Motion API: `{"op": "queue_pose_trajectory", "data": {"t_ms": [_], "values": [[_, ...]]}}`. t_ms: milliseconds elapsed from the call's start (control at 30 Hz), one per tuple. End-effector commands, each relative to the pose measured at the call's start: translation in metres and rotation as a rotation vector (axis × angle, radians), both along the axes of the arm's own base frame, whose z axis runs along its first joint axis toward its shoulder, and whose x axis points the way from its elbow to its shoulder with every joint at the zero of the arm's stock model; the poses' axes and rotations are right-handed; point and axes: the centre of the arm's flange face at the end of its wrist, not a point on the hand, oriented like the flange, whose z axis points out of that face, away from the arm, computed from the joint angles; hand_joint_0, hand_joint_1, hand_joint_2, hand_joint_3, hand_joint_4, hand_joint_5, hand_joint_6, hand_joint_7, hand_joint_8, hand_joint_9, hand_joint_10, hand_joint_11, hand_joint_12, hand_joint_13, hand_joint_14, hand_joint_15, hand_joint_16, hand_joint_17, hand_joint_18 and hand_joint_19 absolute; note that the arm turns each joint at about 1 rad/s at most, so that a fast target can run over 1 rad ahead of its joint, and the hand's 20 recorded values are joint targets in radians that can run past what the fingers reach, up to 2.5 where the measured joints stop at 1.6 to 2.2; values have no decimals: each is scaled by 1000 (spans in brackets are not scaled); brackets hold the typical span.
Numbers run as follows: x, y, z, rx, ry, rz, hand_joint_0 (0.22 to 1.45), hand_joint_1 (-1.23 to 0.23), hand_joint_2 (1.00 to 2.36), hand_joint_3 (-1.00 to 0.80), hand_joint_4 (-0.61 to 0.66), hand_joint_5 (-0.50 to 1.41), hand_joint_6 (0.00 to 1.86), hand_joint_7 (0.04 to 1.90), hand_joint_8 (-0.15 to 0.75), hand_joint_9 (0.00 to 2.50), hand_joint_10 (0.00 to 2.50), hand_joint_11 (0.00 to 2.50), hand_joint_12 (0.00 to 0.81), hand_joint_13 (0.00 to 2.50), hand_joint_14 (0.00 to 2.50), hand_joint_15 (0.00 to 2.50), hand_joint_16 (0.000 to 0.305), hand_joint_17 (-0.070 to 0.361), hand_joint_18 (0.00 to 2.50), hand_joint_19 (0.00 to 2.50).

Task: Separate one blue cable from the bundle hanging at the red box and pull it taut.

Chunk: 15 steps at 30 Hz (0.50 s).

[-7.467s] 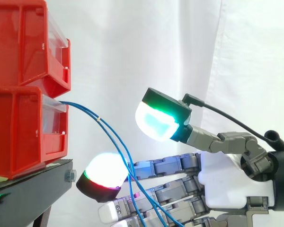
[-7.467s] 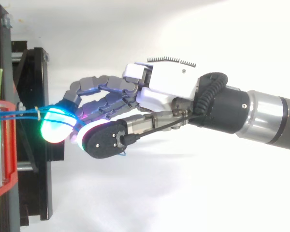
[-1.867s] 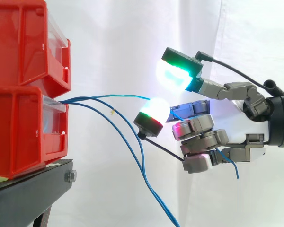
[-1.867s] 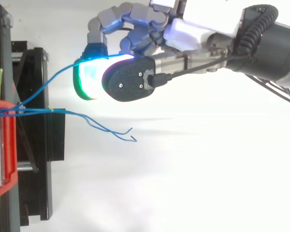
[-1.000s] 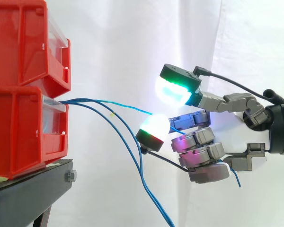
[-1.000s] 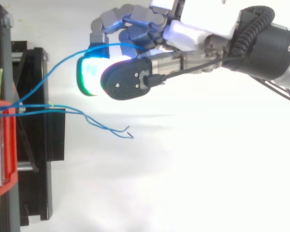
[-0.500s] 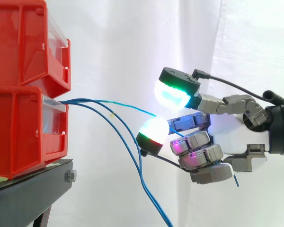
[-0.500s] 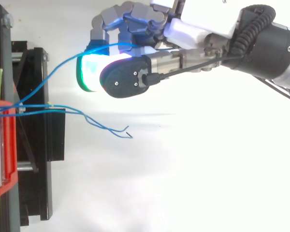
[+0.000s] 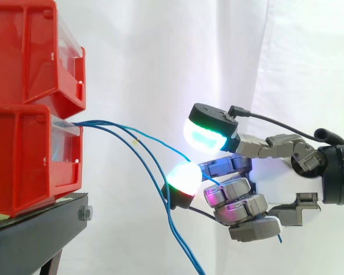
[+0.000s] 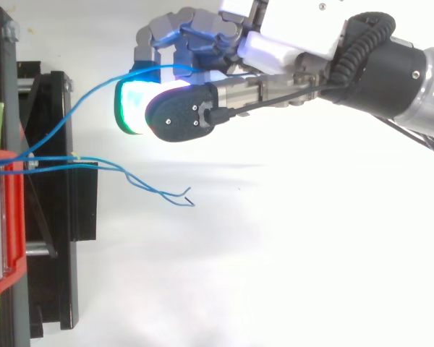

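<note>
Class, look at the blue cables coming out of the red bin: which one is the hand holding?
The blue cable arcing away to the hand, which is curled round it; the other two cables hang loose together.

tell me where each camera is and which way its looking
Side view: beside the work at about its height, looking level across at the red bins before the white curtain; the hand enters from the right.
Top view: above, looking down on the black stand; the hand and arm come in from the upper right.
Shared: the hand curled on one blue cable, the other blue cables hanging loose, the bins and stand.
</note>
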Motion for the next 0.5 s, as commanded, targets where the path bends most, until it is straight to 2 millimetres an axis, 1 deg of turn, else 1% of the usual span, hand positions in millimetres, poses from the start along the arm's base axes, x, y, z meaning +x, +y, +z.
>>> {"op": "queue_pose_trajectory", "data": {"t_ms": [0,33,67,200,333,433,467], "values": [[0,0,0,-6,0,0,504,-538,1000,-500,180,-227,739,1061,309,259,2500,2062,357,593,2500,1772,36,82,1262,1633],[0,0,-2,-7,4,0,503,-523,1000,-500,180,-228,740,1056,310,266,2500,2253,359,597,2500,1782,36,82,1284,1667],[1,0,-3,-9,6,0,502,-521,1000,-500,179,-229,741,1054,316,265,2500,2308,355,599,2500,1832,37,83,1299,1694],[1,-1,-7,-5,6,-3,502,-515,1000,-500,181,-235,737,1049,313,259,2500,2472,368,608,2500,1863,39,87,1368,1831],[1,-5,-7,9,1,-10,503,-515,1000,-500,178,-235,733,1036,319,292,2500,2500,391,654,2500,1889,39,88,1448,1990],[0,-9,-4,49,-11,-11,503,-515,1000,-500,175,-235,730,1036,320,305,2500,2500,398,724,2500,2034,40,90,1485,2083],[0,-10,-1,54,-16,-12,503,-514,1000,-500,174,-235,725,1046,320,305,2500,2500,402,739,2500,2018,40,90,1509,2109]]}}
